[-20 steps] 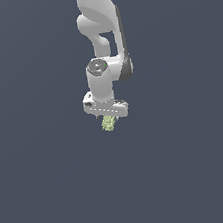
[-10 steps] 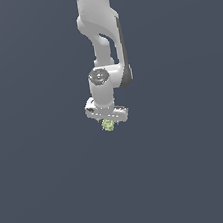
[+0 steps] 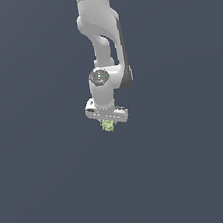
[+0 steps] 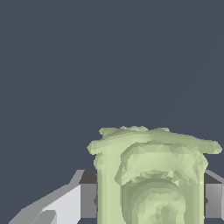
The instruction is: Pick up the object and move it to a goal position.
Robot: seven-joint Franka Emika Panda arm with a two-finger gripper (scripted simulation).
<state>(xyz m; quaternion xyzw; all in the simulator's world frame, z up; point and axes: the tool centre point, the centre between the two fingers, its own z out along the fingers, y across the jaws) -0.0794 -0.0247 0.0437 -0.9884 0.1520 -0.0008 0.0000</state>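
The object [image 3: 107, 126] is a tiny pale yellow-green lumpy thing, held just under the white gripper [image 3: 108, 125] near the middle of the exterior view. The gripper hangs from the white arm that comes down from the top edge. In the wrist view the object [image 4: 151, 175] fills the lower part of the picture between the two fingers [image 4: 87, 199], which press on both its sides. The gripper is shut on the object, which still rests on the dark grey ground.
A plain dark grey ground [image 3: 55, 192] fills the exterior view all around the arm. No other object, container or goal marker shows in either view.
The arm and the gripper have moved a little downward in the exterior view. The gripper has closed on the object.
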